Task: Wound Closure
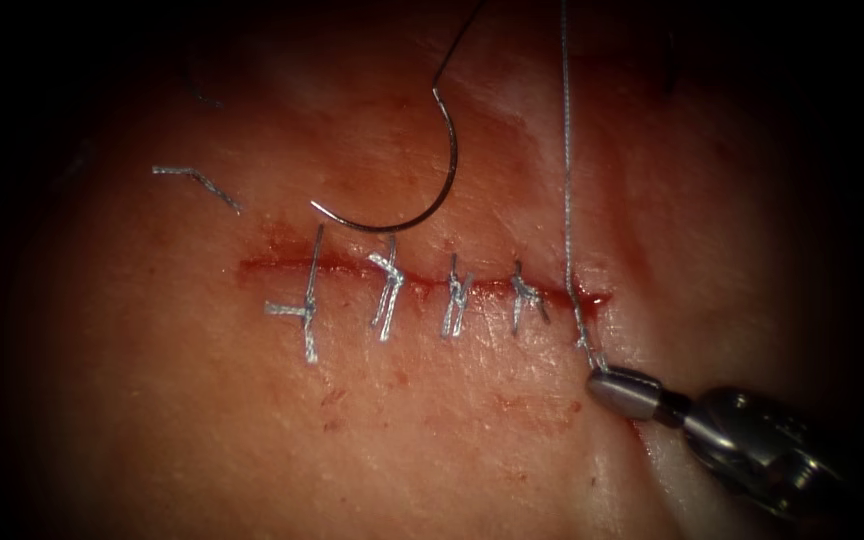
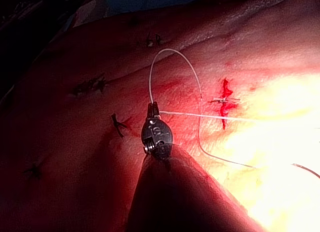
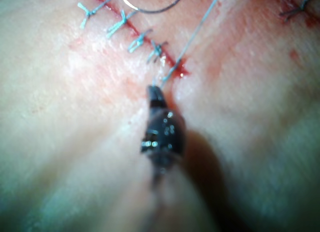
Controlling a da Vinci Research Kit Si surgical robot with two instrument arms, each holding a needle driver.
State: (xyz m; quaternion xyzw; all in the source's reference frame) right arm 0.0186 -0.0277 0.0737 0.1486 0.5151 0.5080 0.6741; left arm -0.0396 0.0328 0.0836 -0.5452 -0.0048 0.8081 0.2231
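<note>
Both hands grasp thread (image 1: 567,180), right hand (image 1: 602,380) below cut (image 1: 422,283), left hand (image 2: 153,109), needle (image 1: 430,190) free above.

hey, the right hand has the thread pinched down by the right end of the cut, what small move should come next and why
Probably a gentle pull away from the cut. The right hand is shut on the thread just below the cut, the left hand holds the same thread, and the needle lies free on the tissue above, so that stitch looks mid-knot.

The thread (image 1: 566,150) runs off the endoscope view's upper edge, so its far end is cut off. The right tool (image 1: 600,380) hides the thread's lower end where the two meet.
</note>
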